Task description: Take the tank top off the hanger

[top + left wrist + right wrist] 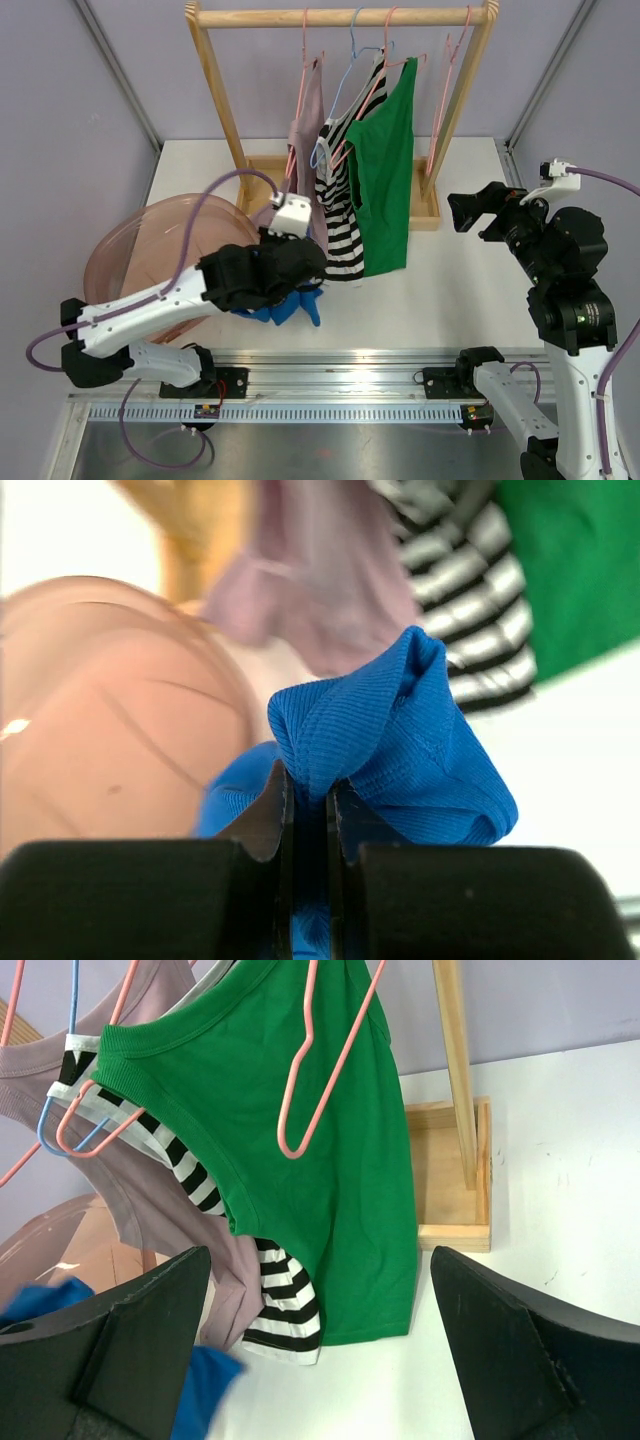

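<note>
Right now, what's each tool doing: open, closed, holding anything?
Left tool: closed on the blue tank top.
Right tool: open, holding nothing.

One blue tank top (400, 730), three hung tank tops (385, 170), perhaps four hangers (446, 95), one rack (340, 17), one tub (130, 250)

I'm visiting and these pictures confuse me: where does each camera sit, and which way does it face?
Top view: above and behind the arms, looking down at the rack and table; left arm and right arm show.
Left wrist: on its arm, looking along the left hand, shut on a blue tank top.
Right wrist: on its arm, looking past the open right hand at the green top.
Shared: both wrist views show the striped top and green top.
</note>
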{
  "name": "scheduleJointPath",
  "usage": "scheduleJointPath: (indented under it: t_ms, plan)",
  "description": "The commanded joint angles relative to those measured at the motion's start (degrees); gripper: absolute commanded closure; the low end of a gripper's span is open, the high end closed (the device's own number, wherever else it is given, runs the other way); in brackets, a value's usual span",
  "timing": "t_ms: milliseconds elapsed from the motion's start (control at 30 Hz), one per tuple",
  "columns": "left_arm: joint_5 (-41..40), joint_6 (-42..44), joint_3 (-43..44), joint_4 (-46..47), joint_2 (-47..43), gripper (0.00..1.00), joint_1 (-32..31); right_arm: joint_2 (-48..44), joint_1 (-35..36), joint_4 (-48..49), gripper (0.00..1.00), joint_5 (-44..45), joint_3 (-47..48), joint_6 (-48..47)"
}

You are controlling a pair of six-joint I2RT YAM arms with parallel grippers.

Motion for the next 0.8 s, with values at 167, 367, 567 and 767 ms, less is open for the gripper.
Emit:
scheduleJointPath:
  t_ms: [167,367,567,767]
  plan:
    - [-5.68,8.71,14.06,-3.28,-7.23,1.0,13.32,2.1,-0.04,2.47,0.0,-0.16,2.92,-0.45]
    - [0.02,13.99,19.6,-2.04,-7.67,1.0,27.81,3.15,-0.04,2.47,0.01,-1.21,3.89,-0.28]
    - [4.25,14.87,20.76,-3.97,-7.23,1.0,39.33,4.38,-0.13,1.86,0.01,1.42,5.29,-0.11]
    - [11.88,13.47,10.51,0.84,-9.51,1.0,51.12,4.12,-0.13,6.85,0.01,-1.98,5.92,2.35]
